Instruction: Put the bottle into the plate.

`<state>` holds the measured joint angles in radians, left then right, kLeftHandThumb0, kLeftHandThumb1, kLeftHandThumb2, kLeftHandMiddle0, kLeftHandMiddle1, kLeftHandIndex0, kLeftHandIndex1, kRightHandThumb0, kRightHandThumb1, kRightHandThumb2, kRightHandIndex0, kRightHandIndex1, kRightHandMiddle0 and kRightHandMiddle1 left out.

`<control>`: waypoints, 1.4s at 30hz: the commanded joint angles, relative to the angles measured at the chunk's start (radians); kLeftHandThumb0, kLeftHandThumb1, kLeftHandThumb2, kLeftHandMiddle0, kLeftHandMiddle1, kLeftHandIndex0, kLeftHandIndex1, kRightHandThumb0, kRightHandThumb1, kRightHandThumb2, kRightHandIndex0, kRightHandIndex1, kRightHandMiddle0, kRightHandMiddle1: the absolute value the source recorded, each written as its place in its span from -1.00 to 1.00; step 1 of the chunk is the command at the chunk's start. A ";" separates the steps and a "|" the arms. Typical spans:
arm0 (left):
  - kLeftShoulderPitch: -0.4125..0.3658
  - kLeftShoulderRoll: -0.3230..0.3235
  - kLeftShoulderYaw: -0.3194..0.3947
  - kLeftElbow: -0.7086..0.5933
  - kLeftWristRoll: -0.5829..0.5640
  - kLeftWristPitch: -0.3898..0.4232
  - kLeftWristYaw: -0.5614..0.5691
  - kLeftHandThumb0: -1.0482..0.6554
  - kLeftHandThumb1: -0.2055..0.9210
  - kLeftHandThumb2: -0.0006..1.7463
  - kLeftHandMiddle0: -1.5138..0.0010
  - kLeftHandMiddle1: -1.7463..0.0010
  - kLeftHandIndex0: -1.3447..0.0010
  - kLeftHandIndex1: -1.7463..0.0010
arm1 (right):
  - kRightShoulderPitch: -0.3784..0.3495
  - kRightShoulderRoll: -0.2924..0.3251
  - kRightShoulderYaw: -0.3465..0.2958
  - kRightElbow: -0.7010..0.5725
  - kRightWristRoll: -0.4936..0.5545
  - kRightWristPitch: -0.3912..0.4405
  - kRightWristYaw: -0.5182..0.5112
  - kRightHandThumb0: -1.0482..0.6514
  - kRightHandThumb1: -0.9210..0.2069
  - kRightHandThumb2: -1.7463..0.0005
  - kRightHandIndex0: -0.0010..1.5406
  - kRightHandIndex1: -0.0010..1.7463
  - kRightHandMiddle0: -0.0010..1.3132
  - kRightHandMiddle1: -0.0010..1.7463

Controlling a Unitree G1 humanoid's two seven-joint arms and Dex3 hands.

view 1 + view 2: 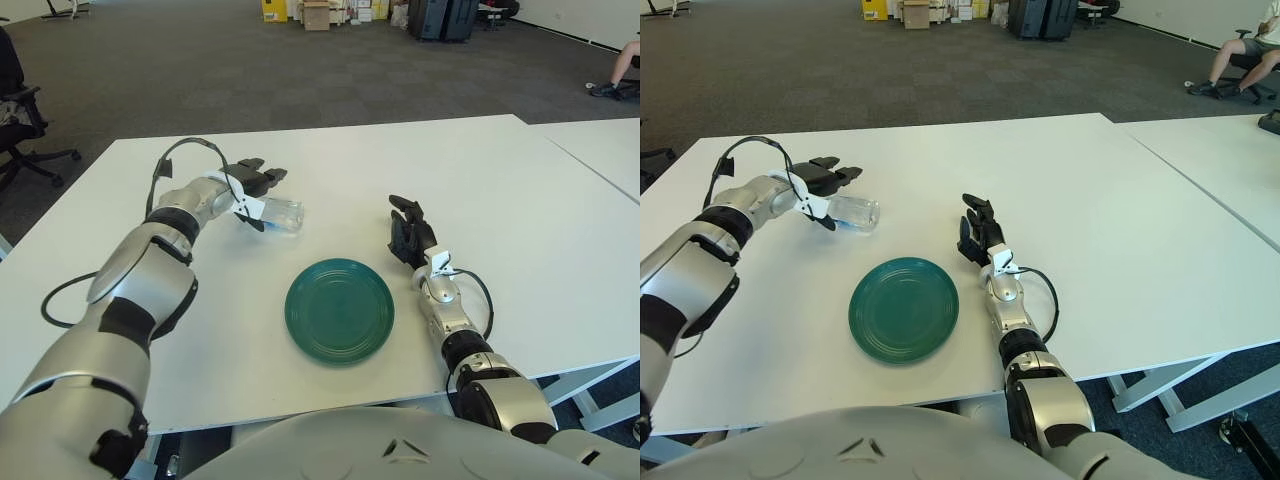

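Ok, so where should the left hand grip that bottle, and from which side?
Grip the bottle around its clear body, coming from its left end, where the left hand already is. It lies on its side on the table, so fingers can wrap over its round body.

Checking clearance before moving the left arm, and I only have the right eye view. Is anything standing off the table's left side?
Observer: Yes. A black office chair stands on the carpet beyond the left edge of the table, mostly outside your frame.
Operator: Anything on the table near that arm?
Observer: A black cable loops onto the table left of the arm, well behind the left hand at the bottle. The right hand shows right of the plate.
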<state>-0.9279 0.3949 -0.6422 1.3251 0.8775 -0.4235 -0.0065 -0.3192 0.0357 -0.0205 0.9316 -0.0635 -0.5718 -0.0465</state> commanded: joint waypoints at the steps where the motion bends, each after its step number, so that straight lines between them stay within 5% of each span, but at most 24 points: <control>1: 0.013 -0.015 0.034 0.022 -0.045 0.029 0.023 -0.90 0.83 -0.97 1.00 1.00 0.98 0.99 | 0.040 -0.002 0.002 0.035 -0.004 0.038 -0.006 -0.59 -1.00 0.07 -0.66 -0.99 -1.00 -0.20; 15: 0.030 -0.034 0.097 0.034 -0.140 0.066 -0.039 -0.92 0.82 -0.98 1.00 1.00 0.94 0.94 | 0.041 0.000 0.009 0.041 -0.005 0.030 -0.018 -0.58 -1.00 0.04 -0.67 -0.99 -1.00 -0.19; 42: 0.033 -0.046 0.071 0.036 -0.130 0.078 -0.027 -0.96 0.89 -0.97 0.96 0.98 1.00 0.64 | 0.042 -0.009 0.007 0.062 0.002 -0.019 0.009 -0.58 -1.00 0.01 -0.68 -1.00 -1.00 -0.18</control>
<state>-0.8956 0.3465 -0.5640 1.3561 0.7383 -0.3462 -0.0530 -0.3193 0.0298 -0.0089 0.9490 -0.0661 -0.6096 -0.0469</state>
